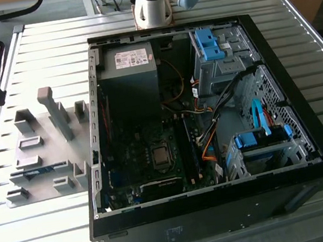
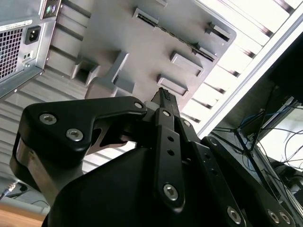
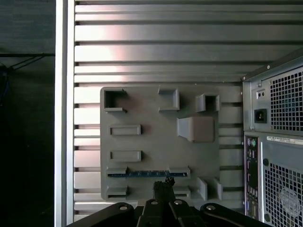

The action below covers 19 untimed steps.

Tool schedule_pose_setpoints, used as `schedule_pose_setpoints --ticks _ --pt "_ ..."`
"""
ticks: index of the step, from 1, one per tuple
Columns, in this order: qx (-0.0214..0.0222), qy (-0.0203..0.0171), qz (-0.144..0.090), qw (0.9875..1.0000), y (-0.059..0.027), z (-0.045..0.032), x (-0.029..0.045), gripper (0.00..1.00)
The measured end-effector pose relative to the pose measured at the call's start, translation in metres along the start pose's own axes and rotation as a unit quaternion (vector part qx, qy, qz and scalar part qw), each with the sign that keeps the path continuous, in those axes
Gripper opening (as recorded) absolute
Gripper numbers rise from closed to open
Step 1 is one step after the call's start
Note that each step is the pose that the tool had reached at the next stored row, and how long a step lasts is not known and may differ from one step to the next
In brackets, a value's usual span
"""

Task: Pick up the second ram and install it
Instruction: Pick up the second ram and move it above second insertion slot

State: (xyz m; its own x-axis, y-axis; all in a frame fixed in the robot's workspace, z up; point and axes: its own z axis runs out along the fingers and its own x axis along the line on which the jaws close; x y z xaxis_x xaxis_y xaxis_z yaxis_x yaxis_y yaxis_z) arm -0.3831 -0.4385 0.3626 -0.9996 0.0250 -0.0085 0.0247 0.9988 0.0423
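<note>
The second ram [image 3: 147,173] stands on its long edge in the grey fixture tray [image 3: 151,142]. Small blocks catch it at both ends, probably to keep its upper edge free for a pinch. In the exterior view the same blue stick [image 1: 38,171] sits in the lower left of the frame, on the tray [image 1: 41,130] beside the open computer case [image 1: 224,212]. The gripper [image 3: 163,183] hangs high up, well away from the stick, its fingertips pressed together with nothing between them. Just how far above the stick it is cannot be told. The second wrist view shows the same closed tips [image 2: 163,93] aimed at the tray's pockets. A tall grey post [image 1: 57,112] rises from the tray's middle, well apart from the stick, so it hardly crowds it. Inside the case, the motherboard [image 1: 149,159] lies flat with its processor socket [image 1: 162,155] exposed. Loose orange and black cables [image 1: 212,131] drape just to the exterior view's right of it and could hamper access there.
</note>
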Motion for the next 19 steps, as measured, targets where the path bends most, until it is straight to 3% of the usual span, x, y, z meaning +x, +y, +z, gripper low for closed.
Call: schedule_pose_setpoints --ticks 19 --pt "-0.0003 0.0017 -0.038 0.9993 -0.0003 0.0006 0.0 0.11"
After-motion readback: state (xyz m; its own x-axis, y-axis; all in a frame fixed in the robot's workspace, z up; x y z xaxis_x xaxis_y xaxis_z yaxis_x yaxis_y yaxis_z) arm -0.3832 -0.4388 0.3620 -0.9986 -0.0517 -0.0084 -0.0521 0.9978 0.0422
